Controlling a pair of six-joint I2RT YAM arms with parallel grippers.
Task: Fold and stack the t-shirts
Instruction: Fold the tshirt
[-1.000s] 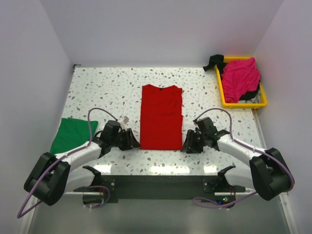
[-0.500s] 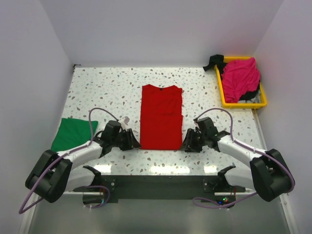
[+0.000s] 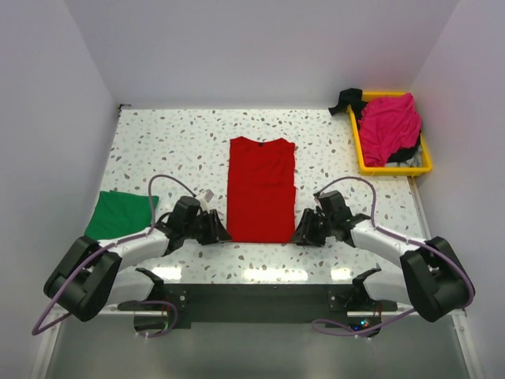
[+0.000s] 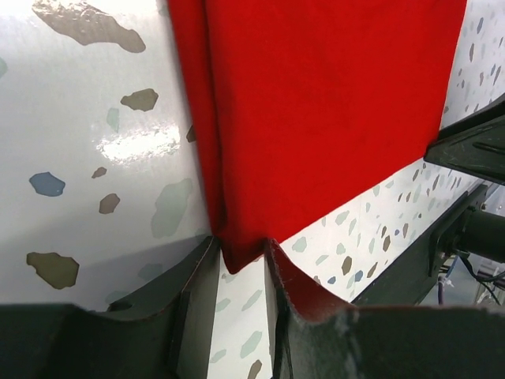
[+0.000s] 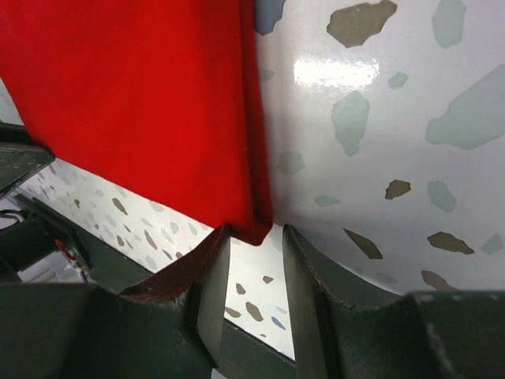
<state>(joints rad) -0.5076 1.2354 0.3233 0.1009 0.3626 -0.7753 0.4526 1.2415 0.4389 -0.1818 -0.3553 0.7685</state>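
The red t-shirt (image 3: 262,189) lies flat mid-table, folded into a long narrow strip with the collar at the far end. My left gripper (image 3: 222,230) is open at its near left corner; in the left wrist view (image 4: 239,260) the corner of the red cloth (image 4: 331,103) sits between the jaws. My right gripper (image 3: 300,234) is open at the near right corner, and the red corner (image 5: 134,103) reaches between its jaws (image 5: 251,237). The green t-shirt (image 3: 118,215) lies folded at the left edge. The magenta-pink t-shirt (image 3: 388,126) is heaped in the tray.
A yellow plastic tray (image 3: 394,168) stands at the far right, with dark cloth (image 3: 343,99) hanging over its far left corner. White walls close the table on three sides. The arms' black base rail (image 3: 252,296) runs along the near edge.
Both grippers have crept inward toward the red shirt's near corners, the left one to the right, the right one to the left. The shirts have not moved.
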